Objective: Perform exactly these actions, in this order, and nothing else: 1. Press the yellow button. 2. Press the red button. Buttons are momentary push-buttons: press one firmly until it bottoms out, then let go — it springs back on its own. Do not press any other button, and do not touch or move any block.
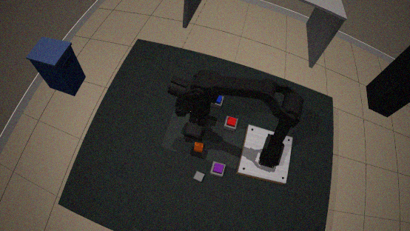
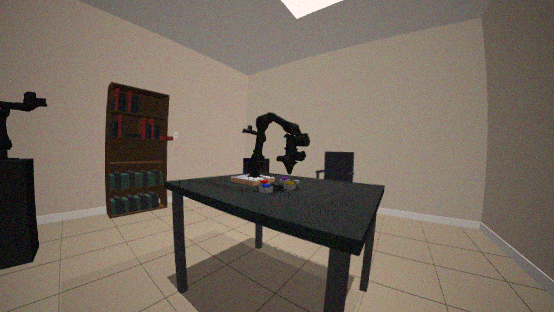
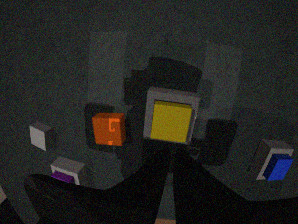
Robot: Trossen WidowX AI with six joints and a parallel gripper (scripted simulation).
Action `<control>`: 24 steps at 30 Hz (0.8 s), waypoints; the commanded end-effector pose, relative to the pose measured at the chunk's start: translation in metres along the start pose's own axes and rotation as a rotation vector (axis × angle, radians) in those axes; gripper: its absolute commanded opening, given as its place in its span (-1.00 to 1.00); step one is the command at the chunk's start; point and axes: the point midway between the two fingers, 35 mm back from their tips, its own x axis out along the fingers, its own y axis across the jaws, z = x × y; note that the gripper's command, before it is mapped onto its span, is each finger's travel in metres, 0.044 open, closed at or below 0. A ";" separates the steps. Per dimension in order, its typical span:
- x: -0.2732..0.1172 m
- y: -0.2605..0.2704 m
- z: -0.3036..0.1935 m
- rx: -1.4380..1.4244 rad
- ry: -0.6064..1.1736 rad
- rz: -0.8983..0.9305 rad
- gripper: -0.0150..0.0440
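Bookshelf (image 2: 137, 149), chair (image 2: 338, 166), perhaps a blue bin (image 1: 56, 66).

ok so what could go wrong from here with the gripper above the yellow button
1. The orange block sits close beside the yellow button; a sideways drift on the way down could nudge it.
2. The shut gripper has a narrow tip, so an off-centre press might slip onto the button's grey housing.
3. Moving on to the red button, the arm passes near the blue button and might press it.

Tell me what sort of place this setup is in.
Probably an indoor office or study room. A dark table stands on a tiled floor between plain beige walls, with a bookshelf of books by one wall and a chair behind the table. The arm's white base plate sits on the tabletop.
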 end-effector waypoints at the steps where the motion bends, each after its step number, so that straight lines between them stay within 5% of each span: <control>1: -0.042 0.000 0.001 0.005 -0.027 0.002 -0.42; 7: -0.045 -0.008 -0.007 0.005 -0.026 0.002 -0.42; 16: -0.041 -0.069 -0.121 0.005 -0.017 -0.004 -0.42; 24: -0.010 -0.071 -0.121 0.005 -0.017 -0.004 -0.42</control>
